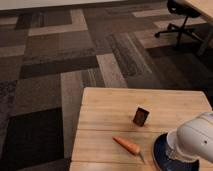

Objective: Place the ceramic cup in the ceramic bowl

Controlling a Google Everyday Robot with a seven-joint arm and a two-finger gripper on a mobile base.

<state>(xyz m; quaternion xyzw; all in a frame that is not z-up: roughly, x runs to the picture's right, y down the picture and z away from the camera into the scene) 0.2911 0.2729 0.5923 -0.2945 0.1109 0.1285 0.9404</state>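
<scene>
The table (110, 107) is pale wood. On it stand a dark brown box (141, 116), an orange carrot (127, 145) and a navy bowl (161, 155). At near right, the white arm hides the gripper. The carpet (55, 60) is brown, grey and tan patchwork.

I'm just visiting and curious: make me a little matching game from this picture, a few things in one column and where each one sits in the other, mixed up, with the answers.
Things:
1. small dark box
2. carrot
3. ceramic bowl
4. office chair

Places:
A. lying near the table's front edge
B. on the carpet, far back on the right
C. standing upright near the table's middle
D. partly hidden under the robot's white arm, at the table's front right corner

The gripper itself is out of view behind that arm.

Pairs: 1-C, 2-A, 3-D, 4-B
</scene>
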